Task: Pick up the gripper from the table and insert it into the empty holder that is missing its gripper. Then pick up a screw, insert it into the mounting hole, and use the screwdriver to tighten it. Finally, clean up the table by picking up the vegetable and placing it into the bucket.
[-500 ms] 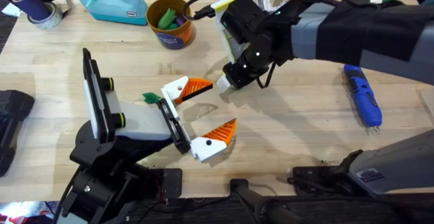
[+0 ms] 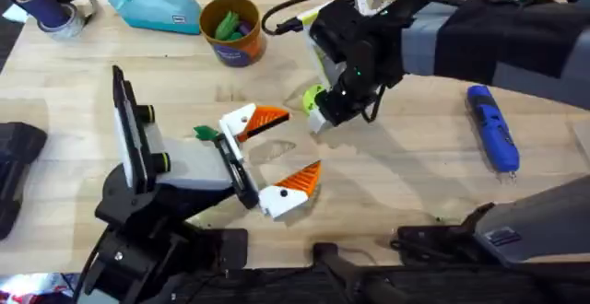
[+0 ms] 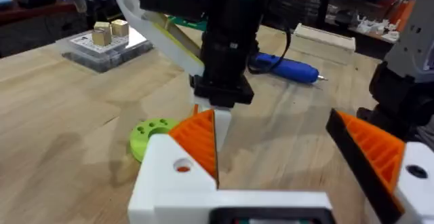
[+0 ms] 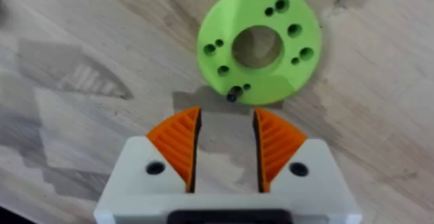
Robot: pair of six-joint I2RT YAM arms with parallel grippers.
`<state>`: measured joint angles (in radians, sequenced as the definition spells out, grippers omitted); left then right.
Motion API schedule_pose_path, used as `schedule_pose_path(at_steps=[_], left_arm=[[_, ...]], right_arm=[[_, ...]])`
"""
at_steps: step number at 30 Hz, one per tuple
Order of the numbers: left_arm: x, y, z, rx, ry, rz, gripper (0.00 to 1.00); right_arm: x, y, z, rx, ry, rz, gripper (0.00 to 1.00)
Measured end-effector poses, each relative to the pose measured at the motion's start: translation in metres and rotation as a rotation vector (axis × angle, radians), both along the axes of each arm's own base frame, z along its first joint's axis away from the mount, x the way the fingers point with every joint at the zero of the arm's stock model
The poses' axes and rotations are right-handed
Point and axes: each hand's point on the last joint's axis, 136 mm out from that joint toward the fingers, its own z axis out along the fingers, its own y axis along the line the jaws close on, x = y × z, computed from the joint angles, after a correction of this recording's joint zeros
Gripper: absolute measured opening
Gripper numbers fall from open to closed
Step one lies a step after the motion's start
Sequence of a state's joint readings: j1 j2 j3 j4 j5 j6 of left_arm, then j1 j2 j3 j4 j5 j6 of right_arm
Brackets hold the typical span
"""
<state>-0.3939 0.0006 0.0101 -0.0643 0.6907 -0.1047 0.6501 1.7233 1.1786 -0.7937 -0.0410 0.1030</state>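
The overhead camera looks down and forward over the whole wooden surface (image 2: 406,184). The left wrist camera sits low and looks across it toward the screwdriver (image 3: 288,68). The right wrist camera looks straight down, very near. All three share the green disc (image 4: 259,44).

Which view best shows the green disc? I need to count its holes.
Right wrist: the green disc faces the camera, holes visible. Left wrist shows it at a slant, partly hidden; overhead, a sliver by the right arm.
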Motion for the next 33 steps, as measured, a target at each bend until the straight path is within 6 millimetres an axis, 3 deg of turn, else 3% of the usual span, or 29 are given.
schedule_pose_path(at_steps=[22,25,29,33], left_arm=[[0.000,0.000,0.000,0.000,0.000,0.000,0.990],[0.000,0.000,0.000,0.000,-0.001,0.000,0.990],[0.000,0.000,0.000,0.000,-0.001,0.000,0.990],[0.000,0.000,0.000,0.000,-0.001,0.000,0.990]], right_arm=[[0.013,0.009,0.000,0.033,-0.051,0.019,0.450],[0.015,0.008,0.000,0.025,-0.058,0.020,0.328],[0.016,0.007,0.000,0.019,-0.062,0.020,0.283],[0.016,0.007,-0.001,0.016,-0.062,0.021,0.168]])
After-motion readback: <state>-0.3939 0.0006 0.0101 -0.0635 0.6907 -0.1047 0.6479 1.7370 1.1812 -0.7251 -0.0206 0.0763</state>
